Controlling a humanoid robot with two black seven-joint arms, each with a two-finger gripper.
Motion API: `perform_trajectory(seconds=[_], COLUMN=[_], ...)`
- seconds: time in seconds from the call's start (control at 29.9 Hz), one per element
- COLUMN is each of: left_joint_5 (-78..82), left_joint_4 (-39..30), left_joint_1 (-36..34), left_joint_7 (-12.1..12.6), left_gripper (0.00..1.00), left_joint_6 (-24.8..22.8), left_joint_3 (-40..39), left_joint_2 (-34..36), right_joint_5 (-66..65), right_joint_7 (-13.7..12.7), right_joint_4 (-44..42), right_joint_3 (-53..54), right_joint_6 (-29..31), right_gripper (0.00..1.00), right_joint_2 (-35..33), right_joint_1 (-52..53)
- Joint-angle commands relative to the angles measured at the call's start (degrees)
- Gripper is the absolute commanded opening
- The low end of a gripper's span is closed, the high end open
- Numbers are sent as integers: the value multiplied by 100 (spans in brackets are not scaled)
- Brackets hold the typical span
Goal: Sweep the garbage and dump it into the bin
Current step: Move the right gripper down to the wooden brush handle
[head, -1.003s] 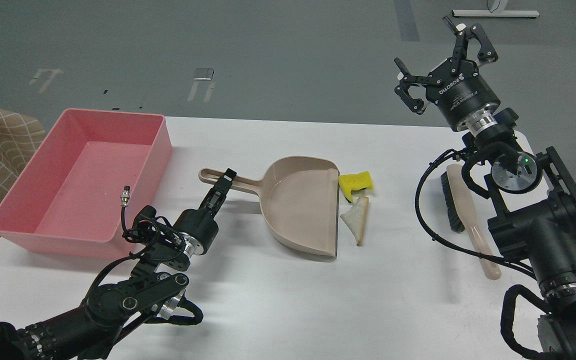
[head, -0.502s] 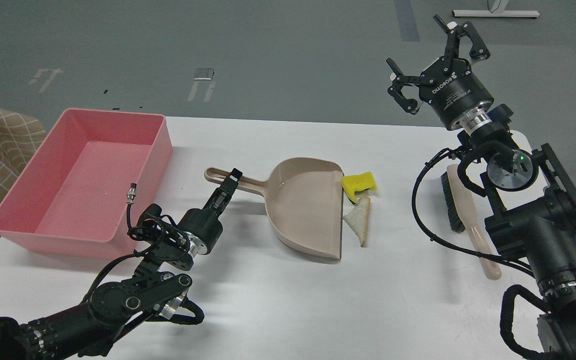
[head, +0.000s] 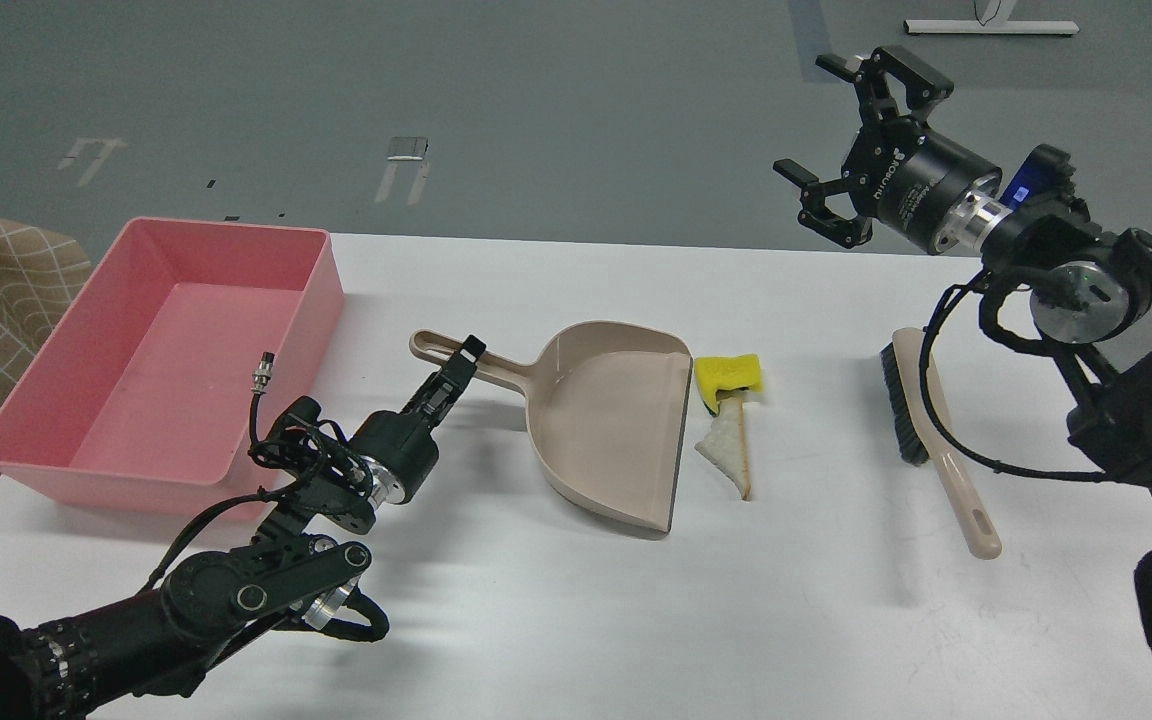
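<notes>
The yellow sponge piece and bread slice lie just right of the dustpan mouth. The left gripper pinches the dustpan handle. The right gripper, fingers spread, hangs far above the brush. A weak handle grip could let the pan turn, and the scraps would miss. The pink bin waits at left.
</notes>
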Motion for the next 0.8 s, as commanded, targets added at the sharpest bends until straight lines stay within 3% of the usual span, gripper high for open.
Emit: perform_trajectory(seconds=[0.0, 0.3, 0.37, 0.5, 0.6, 0.77], left_joint_5=[-4, -13, -13, -13, -13, -4], left_joint_4=[-2, 7, -1, -2, -2, -2], left_joint_1=[-22, -58, -84, -102, -102, -102], left_joint_7=[7, 16, 16, 16, 16, 16], left_gripper=[0, 0, 0, 0, 0, 0], left_joint_6=[6, 6, 6, 6, 6, 6], left_joint_3=[-8, -8, -8, -8, -8, 1], left_joint_2=[37, 55, 55, 55, 55, 55], right_joint_5=[-30, -1435, -1673, -1735, -1936, -2595], right_joint_7=[0, -53, -246, -957, -1107, -1117], right_joint_4=[67, 1359, 1657, 2360, 2571, 3081], right_joint_3=[-747, -2094, -2331, -2955, -3096, -3404], right_joint_6=[0, 0, 0, 0, 0, 0], right_gripper=[100, 100, 100, 100, 98, 97], right_joint_2=[-560, -2012, -2284, -2802, -3013, -3357], right_joint_1=[363, 681, 663, 646, 654, 646])
